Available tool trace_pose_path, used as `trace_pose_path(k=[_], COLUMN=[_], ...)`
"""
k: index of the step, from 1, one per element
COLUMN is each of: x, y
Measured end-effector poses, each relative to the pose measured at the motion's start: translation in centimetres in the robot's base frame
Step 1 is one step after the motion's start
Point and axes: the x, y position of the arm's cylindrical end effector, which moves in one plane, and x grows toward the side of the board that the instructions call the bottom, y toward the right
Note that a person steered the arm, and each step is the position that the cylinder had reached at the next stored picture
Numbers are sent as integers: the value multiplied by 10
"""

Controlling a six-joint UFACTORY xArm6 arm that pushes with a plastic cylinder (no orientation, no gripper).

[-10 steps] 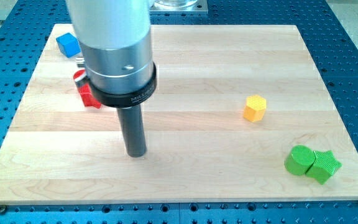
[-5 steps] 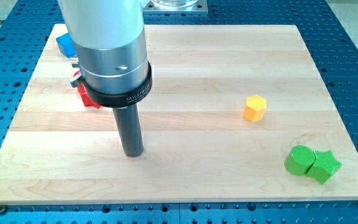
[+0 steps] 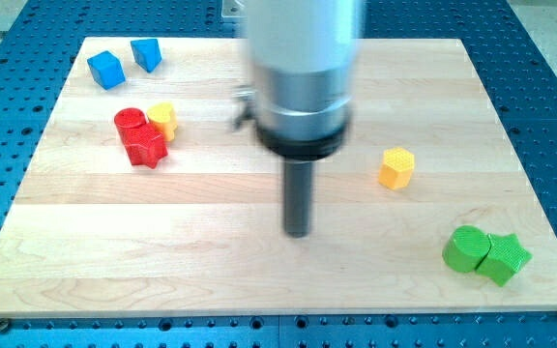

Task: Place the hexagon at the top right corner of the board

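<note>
The yellow hexagon block (image 3: 396, 167) sits on the wooden board (image 3: 288, 280) at the view's right of middle. My tip (image 3: 298, 233) is moving low over the board left of the hexagon and a little below it, about a hundred pixels away, touching no block. The rod and the arm above it are blurred by motion.
A green round block (image 3: 465, 249) and a green star (image 3: 504, 258) touch at the lower right. A red cylinder (image 3: 130, 125), a red star-like block (image 3: 148, 148) and a yellow block (image 3: 163, 119) cluster at the upper left. Two blue blocks (image 3: 106, 69) (image 3: 146, 54) lie near the top left corner.
My tip has swept to the view's right, from left of the board's middle to near its middle. The red and yellow cluster and the second blue block are now uncovered. No block has moved.
</note>
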Motion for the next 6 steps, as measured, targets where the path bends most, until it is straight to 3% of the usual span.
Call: trace_pose_path(k=[1, 2, 5, 6], x=[-65, -90, -35, -89], y=[73, 96, 151, 189])
